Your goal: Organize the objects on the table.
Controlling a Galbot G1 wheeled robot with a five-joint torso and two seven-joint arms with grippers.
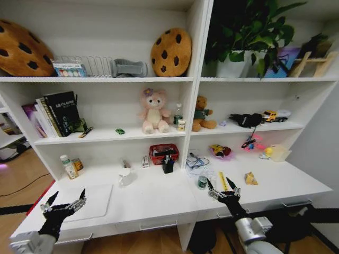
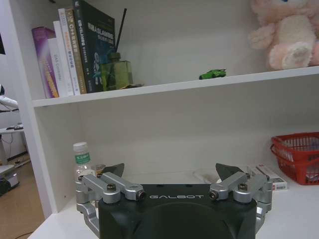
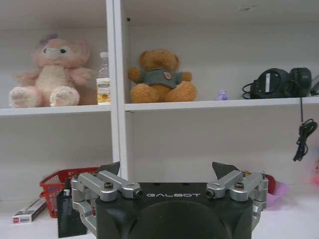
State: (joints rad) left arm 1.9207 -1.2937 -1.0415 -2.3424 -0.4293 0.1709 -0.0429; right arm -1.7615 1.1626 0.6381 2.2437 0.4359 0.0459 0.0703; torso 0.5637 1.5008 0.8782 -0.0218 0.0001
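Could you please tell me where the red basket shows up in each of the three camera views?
Head view: the red basket stands on the desk at the back, near the middle, below the pink plush toy.
Left wrist view: it is at the picture's right edge.
Right wrist view: it is near the lower left, partly behind the gripper.
Shared landmark: the pink plush toy on the shelf above.

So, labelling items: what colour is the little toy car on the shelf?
Green; the toy car shows best in the left wrist view.

Left pincer [image 1: 64,203] and right pincer [image 1: 223,189] (both spread wide) above the table [image 1: 153,203]
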